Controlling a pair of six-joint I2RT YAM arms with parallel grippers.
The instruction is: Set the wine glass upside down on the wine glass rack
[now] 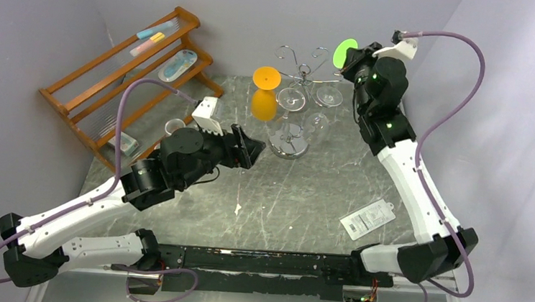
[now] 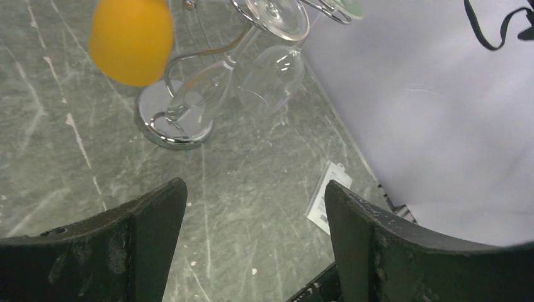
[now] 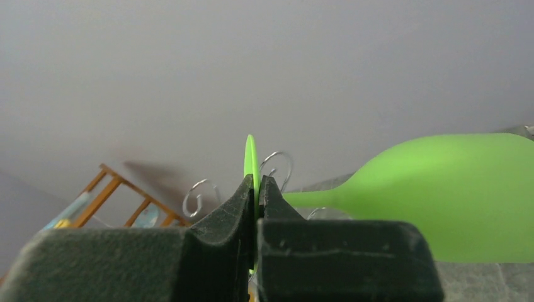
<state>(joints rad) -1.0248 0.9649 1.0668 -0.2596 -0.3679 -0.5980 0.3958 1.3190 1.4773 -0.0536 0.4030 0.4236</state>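
Two coloured glasses stand out among the clear ones around the wine glass rack point(image 1: 279, 150), which stands at the far middle of the marble table point(image 1: 297, 196). The orange wine glass point(image 1: 265, 93) hangs upside down from an arm on the rack's left side, foot up and bowl down. Two clear glasses point(image 1: 292, 99) hang inverted from the near arms. The green wine glass point(image 3: 453, 201) is up in the air at the rack's far right. The right gripper point(image 3: 257, 189) has its fingers pressed together on the thin edge of the glass's round foot, and the stem and bowl lie sideways. The left gripper point(image 2: 255, 195) sits near and left of the rack's chrome base, its fingers spread wide with only bare table between them. At the far left, the wooden shelf point(image 1: 186, 19) carries pastel sticks point(image 1: 151, 37) on its top tier and a blue-and-white item point(image 1: 179, 65) on the tier below. A white cup point(image 1: 173, 125) sits on the table by the shelf's near end. A printed tag point(image 1: 367, 218) lies flat on the near right.
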